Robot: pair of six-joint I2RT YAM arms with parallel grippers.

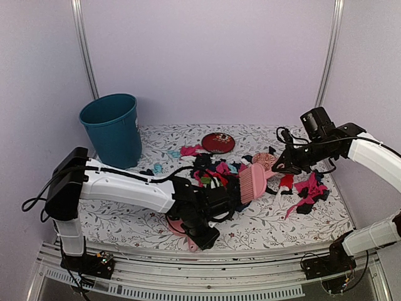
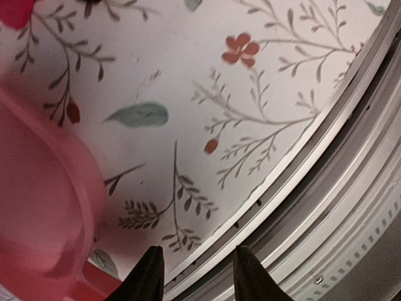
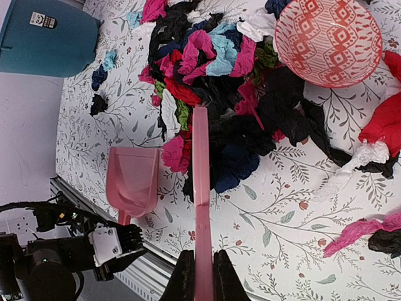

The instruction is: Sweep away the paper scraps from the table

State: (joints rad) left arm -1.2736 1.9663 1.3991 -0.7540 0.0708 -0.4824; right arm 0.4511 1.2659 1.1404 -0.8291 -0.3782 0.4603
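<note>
White table (image 1: pixel 276 219) with a grey leaf-and-vine print fills a plain-walled booth and carries every item. The paper scraps (image 1: pixel 210 172), wrinkled strips in black, hot pink, red, green and light blue, lie in one dense heap at the middle of the table. A smaller cluster sits toward the right edge and a few stray bits lie toward the far left corner. The right gripper (image 3: pixel 202 273) is clamped on the handle of a long pink plastic brush (image 1: pixel 254 182). The brush head rests against the right flank of the heap, which suits a push toward the near left. A pink plastic dustpan (image 3: pixel 131 182) lies at the near edge with its mouth toward the far left, past the heap. The left gripper (image 2: pixel 199 273) hangs over the near edge just beside the dustpan handle, its jaws partly apart with nothing between them. It must take the handle before the pan can be steadied. A round pink patterned dish (image 3: pixel 329 41) touches the heap on its far right side, and a round dark-red plate (image 1: pixel 218 143) sits near the far edge. Both limit a wide stroke. A tall teal plastic bin (image 1: pixel 113 128) stands at the far left corner. Open table lies along the near edge right of the dustpan. The metal rail just beyond that edge is where scraps could spill.
</note>
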